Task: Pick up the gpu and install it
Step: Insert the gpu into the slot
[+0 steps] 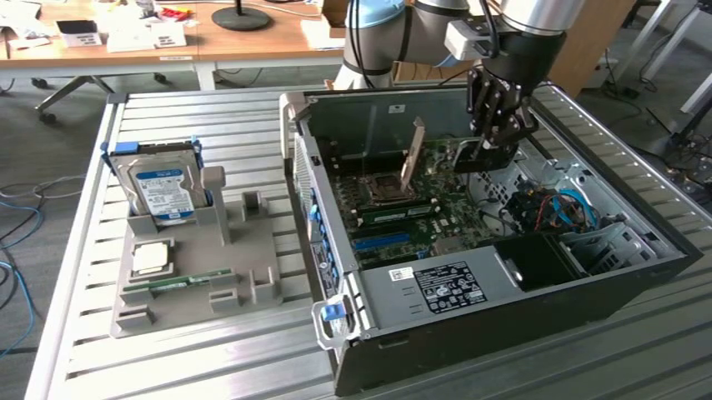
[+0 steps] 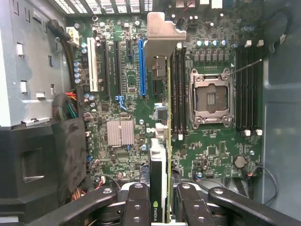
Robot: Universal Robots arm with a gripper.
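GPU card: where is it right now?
The thin black GPU card is clamped in the gripper inside the open black computer case, toward the exterior view's right, above the green motherboard near the CPU socket.

A wooden desk (image 1: 256, 42) strewn with papers (image 1: 122, 33) is seen at the far side. Grey carpet (image 1: 45, 158) with loose cables (image 1: 17, 208) is seen at the exterior view's left, beside a slatted metal table (image 1: 200, 367).

One gpu (image 2: 158, 165), one hard drive (image 1: 165, 187), one computer case (image 1: 445, 333), one gray tray (image 1: 256, 250).

Slatted metal table (image 1: 212, 367), open computer case (image 1: 468, 337), grey parts tray (image 1: 252, 250)
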